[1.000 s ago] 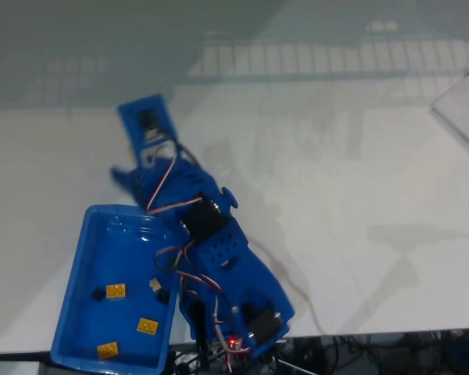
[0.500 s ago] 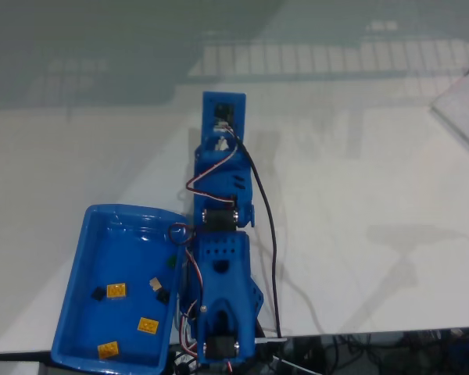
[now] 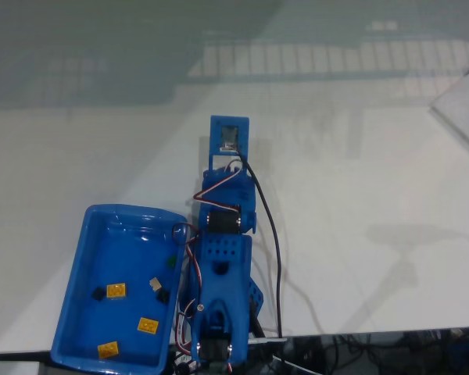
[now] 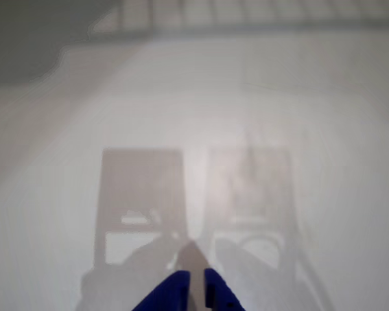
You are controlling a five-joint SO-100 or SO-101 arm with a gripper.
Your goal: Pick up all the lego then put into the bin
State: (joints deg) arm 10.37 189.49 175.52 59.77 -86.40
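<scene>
Gripper (image 4: 196,290): lower middle of the wrist view, jaws nearly together, nothing between them, above the bare white table (image 3: 359,172).
Bin (image 3: 72,312): lower left of the fixed view, beside the arm (image 3: 223,266).
Lego (image 3: 116,291): yellow and black pieces inside the bin.

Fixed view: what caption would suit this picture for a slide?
Blue arm folded over a white table, beside the blue bin holding the lego: orange-yellow, black and beige bricks.
</scene>
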